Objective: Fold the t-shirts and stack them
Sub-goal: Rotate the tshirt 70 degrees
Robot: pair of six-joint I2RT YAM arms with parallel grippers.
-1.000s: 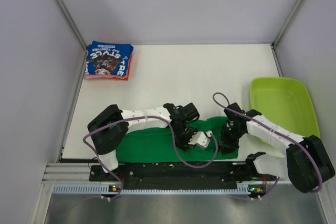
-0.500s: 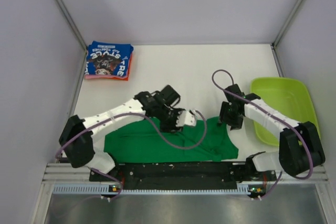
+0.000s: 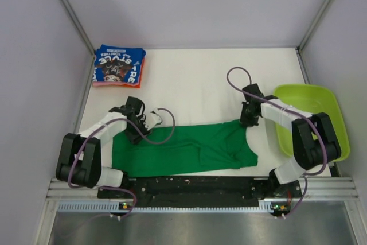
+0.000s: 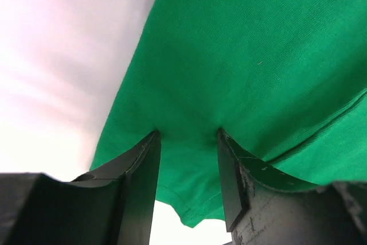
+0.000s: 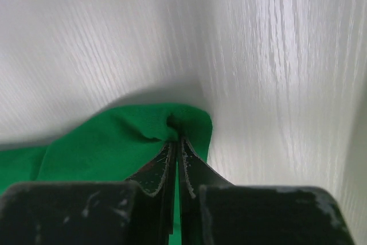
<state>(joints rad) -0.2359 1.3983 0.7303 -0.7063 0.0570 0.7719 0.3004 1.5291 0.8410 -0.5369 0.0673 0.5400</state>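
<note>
Green t-shirt [image 3: 189,147] lies flat: right gripper [image 5: 175,140] clenched on its 2 o'clock corner, left gripper [image 4: 188,137] spread, pressing the 10 o'clock edge. Lifting now would drag that unpinched side crooked.

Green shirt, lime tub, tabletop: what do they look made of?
The green shirt: soft knit cloth, matte; a fine weave shows, and it puckers where the right claw pinches it. The lime tub: probably hard plastic, smooth with a slight sheen and a moulded rim. The tabletop: white with faint wood-grain streaks; likely laminate, unsure.
</note>
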